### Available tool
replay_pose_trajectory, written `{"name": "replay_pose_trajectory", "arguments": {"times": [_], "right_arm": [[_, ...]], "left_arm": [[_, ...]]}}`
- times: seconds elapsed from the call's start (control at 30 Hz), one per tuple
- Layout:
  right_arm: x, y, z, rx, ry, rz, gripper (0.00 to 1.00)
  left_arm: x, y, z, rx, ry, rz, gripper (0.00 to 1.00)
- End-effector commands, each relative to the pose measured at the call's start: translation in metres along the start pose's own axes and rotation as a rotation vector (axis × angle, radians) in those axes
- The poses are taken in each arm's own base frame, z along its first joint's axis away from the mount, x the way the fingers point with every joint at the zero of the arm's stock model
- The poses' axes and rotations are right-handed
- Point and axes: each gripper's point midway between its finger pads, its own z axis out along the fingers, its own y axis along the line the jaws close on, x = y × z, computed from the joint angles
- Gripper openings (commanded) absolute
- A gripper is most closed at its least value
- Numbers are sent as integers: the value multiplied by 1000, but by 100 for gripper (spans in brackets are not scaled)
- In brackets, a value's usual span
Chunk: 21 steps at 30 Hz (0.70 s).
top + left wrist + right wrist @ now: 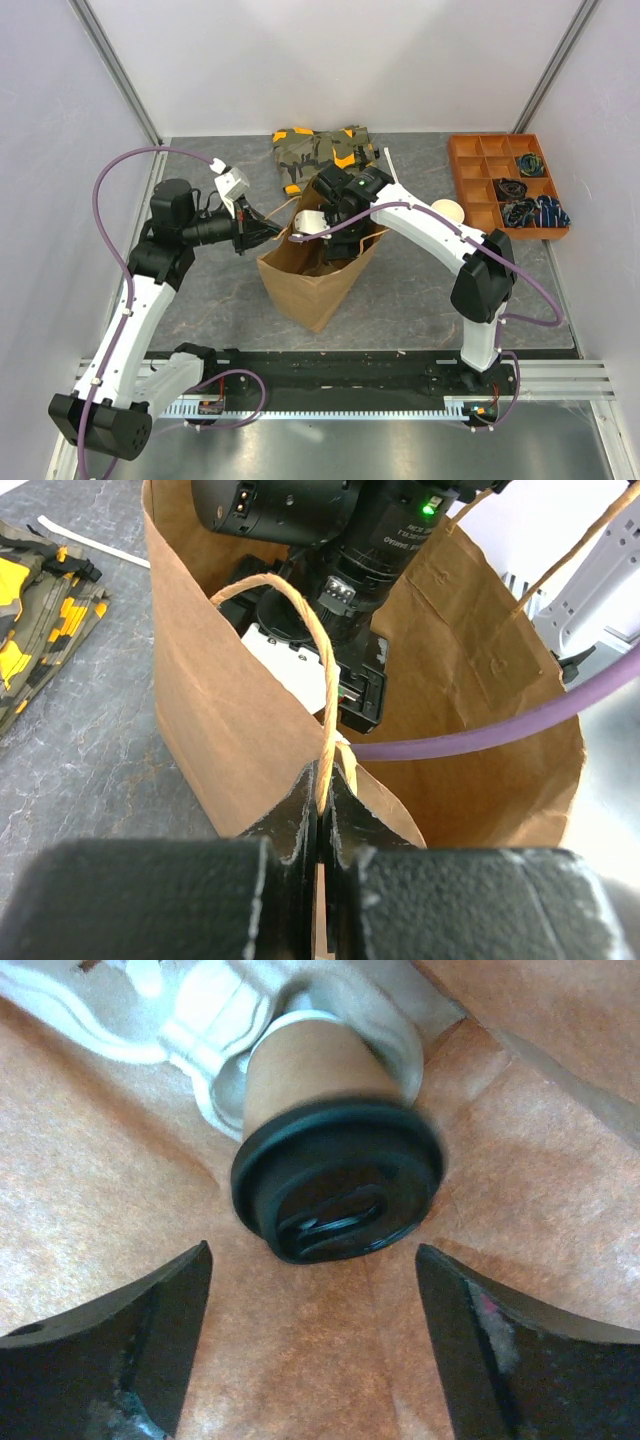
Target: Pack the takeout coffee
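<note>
So the small brown kraft-paper cup with the round black sip lid (335, 1195) is down inside the tall brown paper bag (310, 290) in the middle of the table. The lid faces up and leans a bit, and the cup's body is tucked into a pale moulded holder (215, 1015). The right gripper (315, 1360) is in the bag right above it, fingers spread wide either side of the lid and touching nothing. The left gripper (322, 790) is pressed together on the bag's tan twine handle (327, 720) at the left rim, which looks like it's holding the mouth open.

What I'd worry about: that arm fills most of the opening, so pulling out crooked could drag a wall and tip the whole bag. The thick purple cable (500, 730) lies across the bag's mouth and could snag there. If the left pinch slips off the twine, the mouth probably sags onto the arm. A knock on the leaning cup could pop the lid.

Writing-wise, not much. There's tiny white print beside the green light (432, 507) on the wrist, too small to read. The lid has moulded shapes but no words I can make out, and the bag is plain.
</note>
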Motion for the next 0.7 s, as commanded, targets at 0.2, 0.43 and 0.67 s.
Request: {"name": "replay_pose_trajectory", "arguments": {"times": [0.2,0.43,0.67], "right_arm": [[-23,-19,-35,123,-119,18,98],[-39,-29,-60,219,-237,27,98],[-43,-28,-72,268,-308,17,98]], "left_arm": [[-4,3,4,9,-11,-7,2],[-5,4,5,7,-13,-5,2],[-7,6,6,1,-15,-1,2]]}}
